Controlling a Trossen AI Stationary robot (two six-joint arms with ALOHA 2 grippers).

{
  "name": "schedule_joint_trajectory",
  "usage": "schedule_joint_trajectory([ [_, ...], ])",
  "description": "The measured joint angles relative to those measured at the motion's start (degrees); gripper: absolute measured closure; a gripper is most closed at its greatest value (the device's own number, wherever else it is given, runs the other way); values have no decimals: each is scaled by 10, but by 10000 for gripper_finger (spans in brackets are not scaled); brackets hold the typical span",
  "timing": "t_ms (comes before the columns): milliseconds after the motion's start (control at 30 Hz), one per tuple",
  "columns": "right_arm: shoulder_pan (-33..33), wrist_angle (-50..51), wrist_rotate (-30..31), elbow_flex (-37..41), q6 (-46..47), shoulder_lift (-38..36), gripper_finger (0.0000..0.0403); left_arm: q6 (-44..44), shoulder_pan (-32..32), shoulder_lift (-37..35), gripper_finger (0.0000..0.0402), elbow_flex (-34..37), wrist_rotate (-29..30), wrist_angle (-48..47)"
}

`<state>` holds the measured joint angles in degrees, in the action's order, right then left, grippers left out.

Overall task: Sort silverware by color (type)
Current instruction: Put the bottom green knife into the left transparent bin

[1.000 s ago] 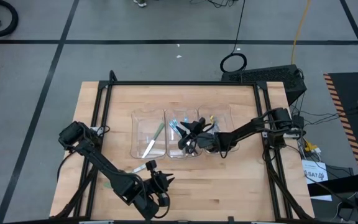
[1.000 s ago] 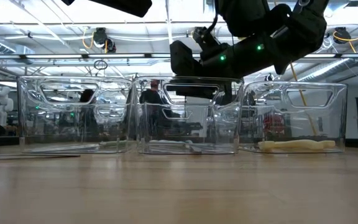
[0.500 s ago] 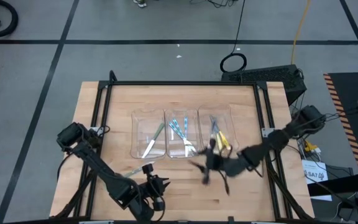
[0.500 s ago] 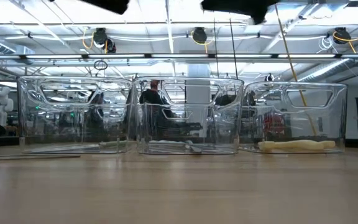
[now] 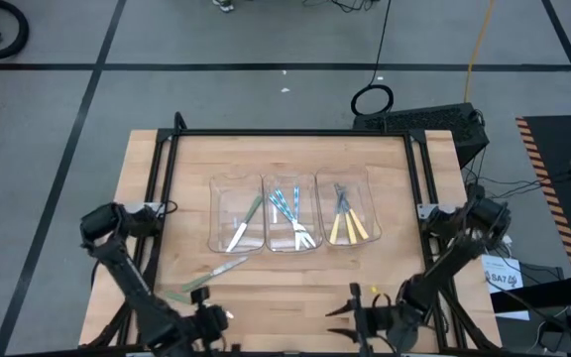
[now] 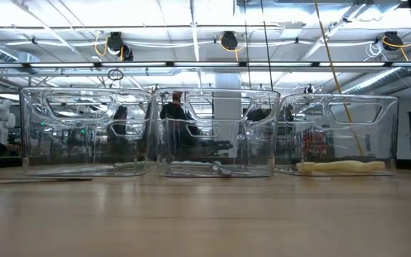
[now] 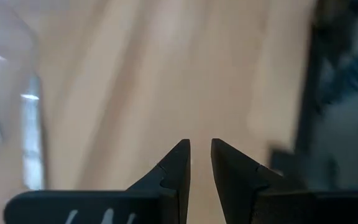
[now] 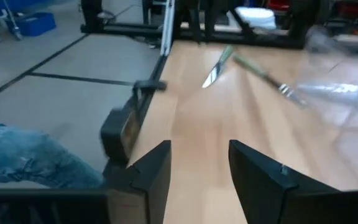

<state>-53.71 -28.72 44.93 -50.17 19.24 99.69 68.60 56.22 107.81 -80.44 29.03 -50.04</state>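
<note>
Three clear bins stand in a row mid-table. The left bin [image 5: 238,213] holds a green-handled knife [image 5: 246,223]. Light-blue-handled pieces [image 5: 288,211] lie in the middle bin, yellow-handled ones [image 5: 349,224] in the right bin. Two green-handled knives lie on the bare wood at the near left. My left gripper [image 5: 216,319] hangs near the table's near edge, just right of them, slightly open and holding nothing [image 7: 201,147]. My right gripper [image 5: 337,305] is at the near edge, open and holding nothing [image 8: 199,155].
A black frame rail [image 5: 157,198] runs along the table's left side and another [image 5: 426,198] along its right. In the low view the bins [image 6: 216,132] stand side by side with bare wood in front. A person's trouser leg [image 8: 30,163] shows beside the table.
My right gripper has swung away from above the middle and right bins toward the table's near edge, turning to point toward the left side. My left gripper has shifted along the near edge toward the left. The bins and the silverware in them have stayed where they were.
</note>
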Motion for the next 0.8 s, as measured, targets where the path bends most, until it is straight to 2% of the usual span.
schedule_joint_trajectory([
  [133,-16,-84,3,0,16,68,248,19,34,0,327,0,-41,0],
  [267,-15,-180,15,0,-17,117,248,39,50,0,327,0,-51,-7],
  [367,-14,-230,15,0,-19,139,248,59,55,0,327,0,-64,-45],
  [533,-15,-233,15,0,-10,145,248,58,57,0,315,0,-86,-101],
  [800,-3,-237,16,0,-82,145,248,14,66,6,244,5,-95,-127],
])
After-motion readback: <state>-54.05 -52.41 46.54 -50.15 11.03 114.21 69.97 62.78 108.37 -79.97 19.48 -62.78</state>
